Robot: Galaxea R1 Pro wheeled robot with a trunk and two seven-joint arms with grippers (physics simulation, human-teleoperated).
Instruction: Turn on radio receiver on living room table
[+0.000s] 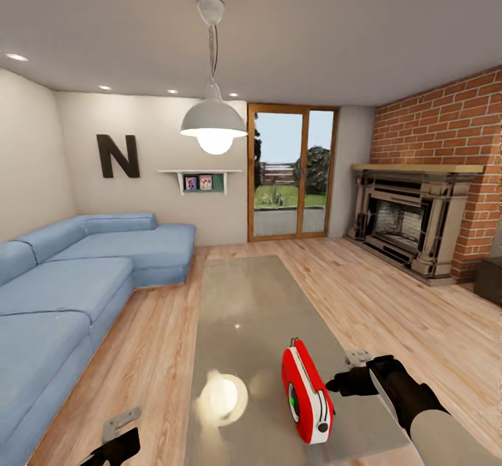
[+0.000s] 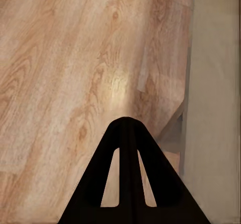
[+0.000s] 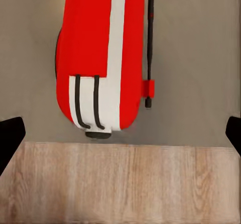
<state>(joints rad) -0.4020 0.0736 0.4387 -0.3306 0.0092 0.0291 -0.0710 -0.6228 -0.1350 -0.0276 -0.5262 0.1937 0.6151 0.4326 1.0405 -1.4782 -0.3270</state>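
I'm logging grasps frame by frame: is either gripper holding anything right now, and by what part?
Nothing is held. The right gripper is open beside the radio receiver, apart from it; the left gripper is shut on nothing, above the floor.

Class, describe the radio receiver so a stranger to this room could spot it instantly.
Find the long glossy table between the blue sofa and the brick fireplace. Near its right front corner stands the radio receiver, on edge: the table's sole object, red with a white band.

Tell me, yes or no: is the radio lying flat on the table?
No. In the head view the radio stands upright on its edge on the glossy table, its dial side facing left.
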